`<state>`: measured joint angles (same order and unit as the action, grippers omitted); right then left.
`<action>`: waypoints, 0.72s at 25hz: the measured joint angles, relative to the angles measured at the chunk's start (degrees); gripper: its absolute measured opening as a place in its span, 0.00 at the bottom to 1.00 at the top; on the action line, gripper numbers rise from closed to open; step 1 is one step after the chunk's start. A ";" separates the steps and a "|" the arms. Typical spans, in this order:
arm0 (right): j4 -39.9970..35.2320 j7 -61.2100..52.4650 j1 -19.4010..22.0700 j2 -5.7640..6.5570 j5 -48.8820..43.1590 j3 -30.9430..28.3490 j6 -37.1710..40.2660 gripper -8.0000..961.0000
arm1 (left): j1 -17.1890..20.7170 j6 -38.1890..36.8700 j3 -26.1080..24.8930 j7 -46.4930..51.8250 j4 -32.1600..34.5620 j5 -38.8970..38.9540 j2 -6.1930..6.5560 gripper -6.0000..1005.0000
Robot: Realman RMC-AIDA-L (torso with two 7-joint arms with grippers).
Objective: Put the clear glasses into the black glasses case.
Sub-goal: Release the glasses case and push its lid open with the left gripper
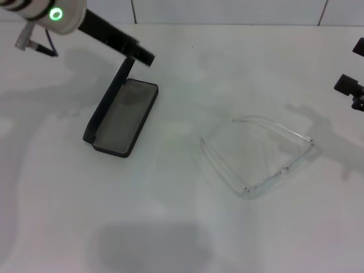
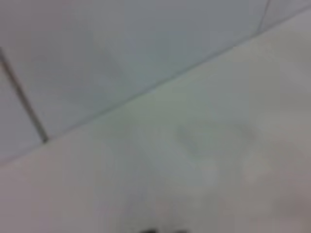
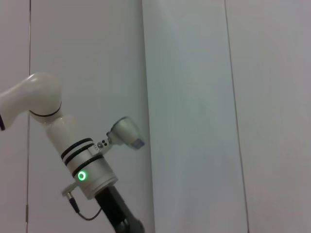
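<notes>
The black glasses case [image 1: 124, 119] lies open at the left of the white table, its grey lining facing up and its lid [image 1: 109, 102] standing nearly upright along the left side. My left gripper [image 1: 141, 55] reaches in from the upper left and moves in the air above the far end of the lid. The clear glasses [image 1: 259, 156] rest on the table to the right of the case, arms unfolded and well apart from it. At the right edge my right gripper [image 1: 351, 86] hovers, away from the glasses. The left wrist view holds only blurred table and wall.
The white table [image 1: 170, 216] meets a pale panelled wall [image 1: 227, 10] at the back. In the right wrist view the left arm, with its green ring light [image 3: 81, 175], stands before that wall.
</notes>
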<state>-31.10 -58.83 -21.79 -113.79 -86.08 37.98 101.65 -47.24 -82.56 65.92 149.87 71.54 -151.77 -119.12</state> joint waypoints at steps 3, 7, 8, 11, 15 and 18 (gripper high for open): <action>1.18 1.63 0.13 -0.09 0.16 -0.03 0.07 0.92 | -0.02 -1.13 1.67 2.61 0.00 -3.78 -0.08 0.76; 2.14 2.50 0.23 -0.11 0.17 -0.06 0.31 0.92 | 0.34 -1.52 1.94 3.29 -0.79 -5.39 -0.36 0.75; 2.17 2.66 0.39 -0.11 0.24 -0.16 0.60 0.92 | 0.43 -1.50 1.96 3.30 -1.00 -5.42 -0.38 0.75; 2.19 2.84 0.98 -0.11 0.68 -0.71 1.21 0.92 | 0.53 -1.07 2.01 3.29 -2.39 -5.44 -0.45 0.75; 2.18 2.87 1.33 -0.12 0.86 -0.87 1.36 0.92 | 0.54 1.17 2.05 2.97 -5.83 -5.34 -0.47 0.75; 2.46 2.89 1.47 -0.22 0.87 -0.89 1.45 0.92 | 0.52 2.32 2.09 2.71 -7.49 -5.57 -0.49 0.75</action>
<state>-28.64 -55.94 -20.32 -114.01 -85.22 37.09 103.10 -46.71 -80.24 68.01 152.58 64.06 -157.34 -119.61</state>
